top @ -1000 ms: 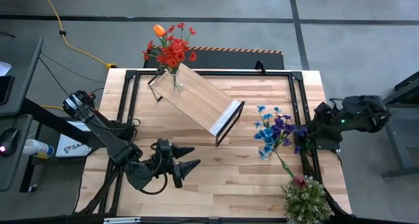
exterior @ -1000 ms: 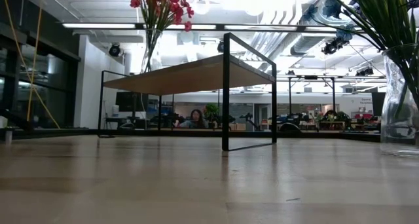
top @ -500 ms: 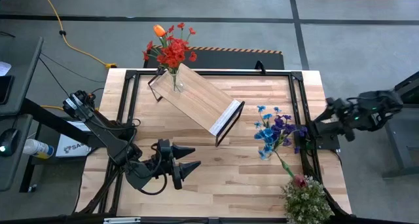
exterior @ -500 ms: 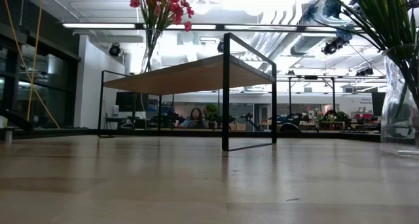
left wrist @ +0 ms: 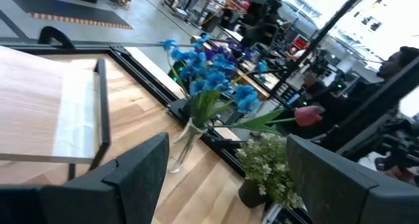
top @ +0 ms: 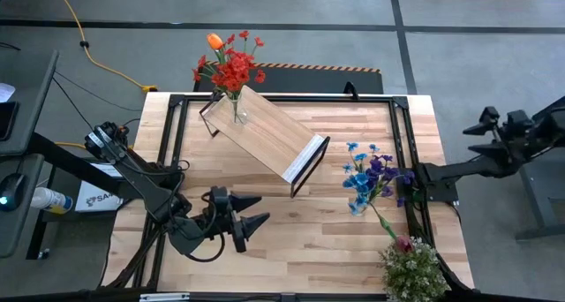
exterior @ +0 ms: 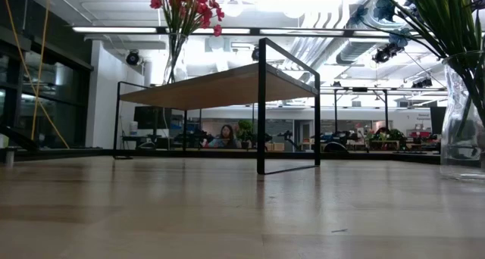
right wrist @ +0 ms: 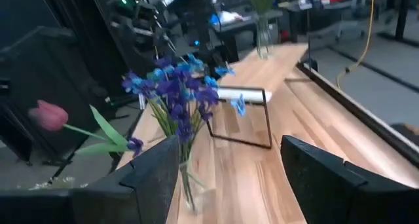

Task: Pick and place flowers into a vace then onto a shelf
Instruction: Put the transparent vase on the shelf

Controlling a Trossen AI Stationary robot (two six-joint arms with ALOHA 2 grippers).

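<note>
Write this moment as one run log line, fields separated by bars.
left gripper: open, empty | right gripper: open, off-table | red flowers: on shelf | blue flowers: on table

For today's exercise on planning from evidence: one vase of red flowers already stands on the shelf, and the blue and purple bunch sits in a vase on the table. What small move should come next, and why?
Probably bring the right gripper, open and out past the table's right edge, back toward the blue and purple flowers. Their vase stands on the table beside the shelf, nearer that arm than the left gripper.

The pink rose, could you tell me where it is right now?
In the high view the pink rose leans out of the vase toward the table's near right corner, its bloom against the bushy green plant, its stem running up toward the blue and purple flowers.
</note>
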